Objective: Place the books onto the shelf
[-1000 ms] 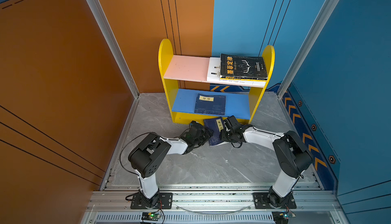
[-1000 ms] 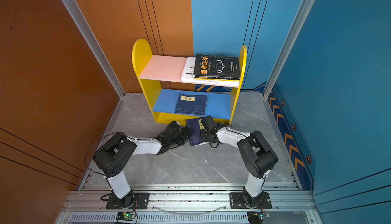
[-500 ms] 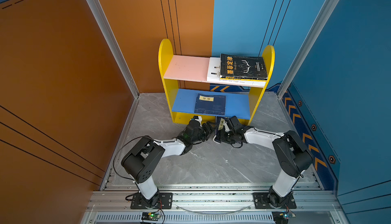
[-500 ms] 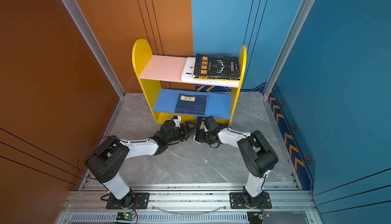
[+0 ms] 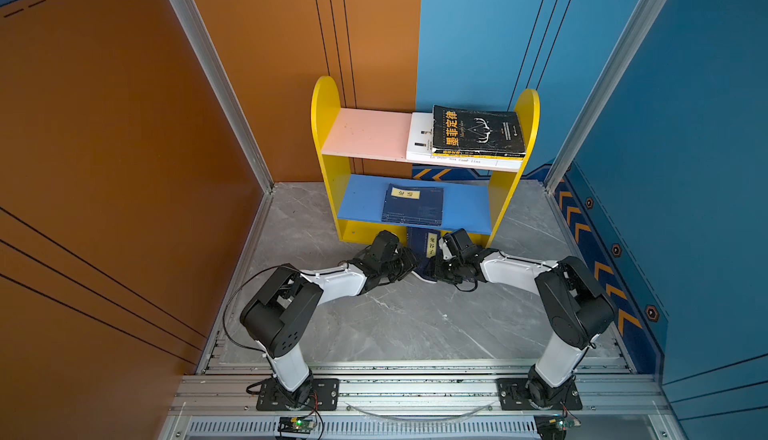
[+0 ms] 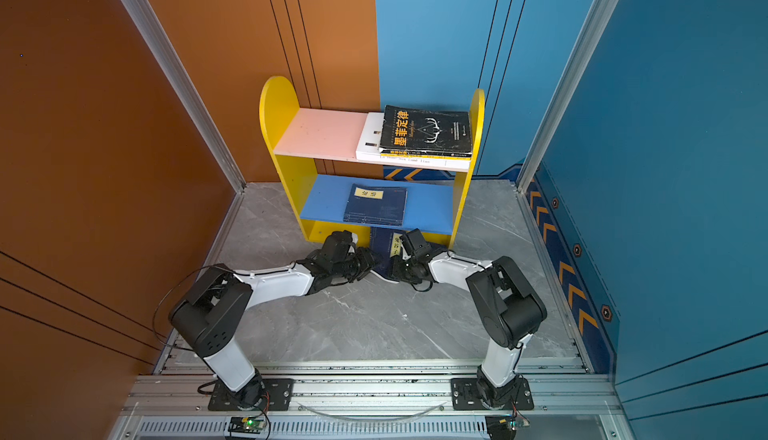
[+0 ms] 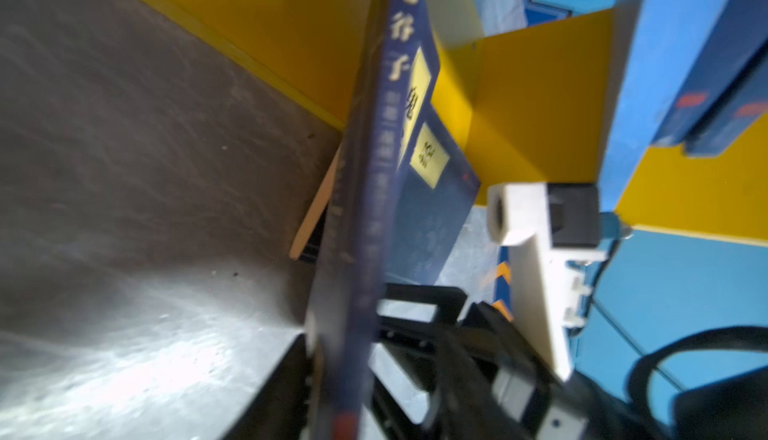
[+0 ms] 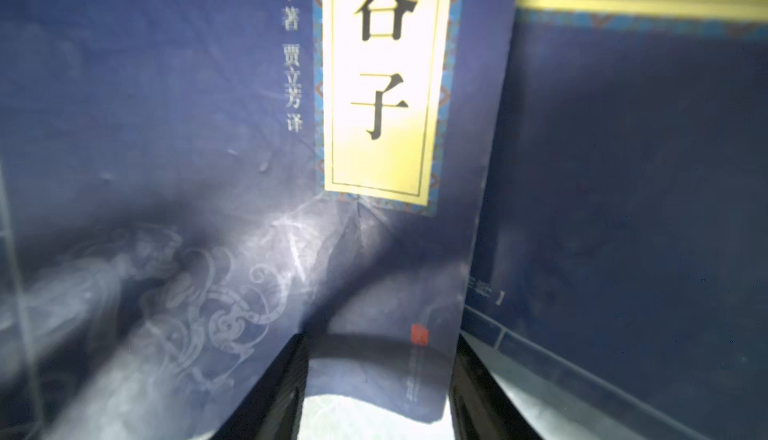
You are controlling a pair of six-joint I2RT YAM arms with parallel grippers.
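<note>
- Watch this one: the thin navy paperback with the yellow label (image 5: pixel 422 247) stands on edge on the grey marbled floor (image 5: pixel 395 326), at the foot of the small wooden shelf with yellow round-topped sides (image 5: pixel 328 126). That cover looks floppy, so it could buckle or slap down flat if the support on either side slips.
- A second navy paperback (image 7: pixel 432 209) sits just behind it. A careless pinch could take both, or shove that one under the shelf.
- The blue lower board (image 5: pixel 361 205) is close above, so a straight lift could snag the book's top edge.
- The left gripper (image 5: pixel 409 265) reaches in low from the left, arm stretched out over the floor. Its jaws straddle the book's spine edge, but I can't tell whether they've bitten.
- The right gripper (image 5: pixel 439 263) mirrors it from the right, fingers (image 8: pixel 286 384) parted against the cover, clamping nothing I can see.
- On the shelf: two stacked navy books (image 5: pixel 413 207) on the blue board, and a black one with yellow characters (image 5: pixel 478 130) atop a large white one (image 5: pixel 419 135) on the pink upper board (image 5: pixel 365 135).
</note>
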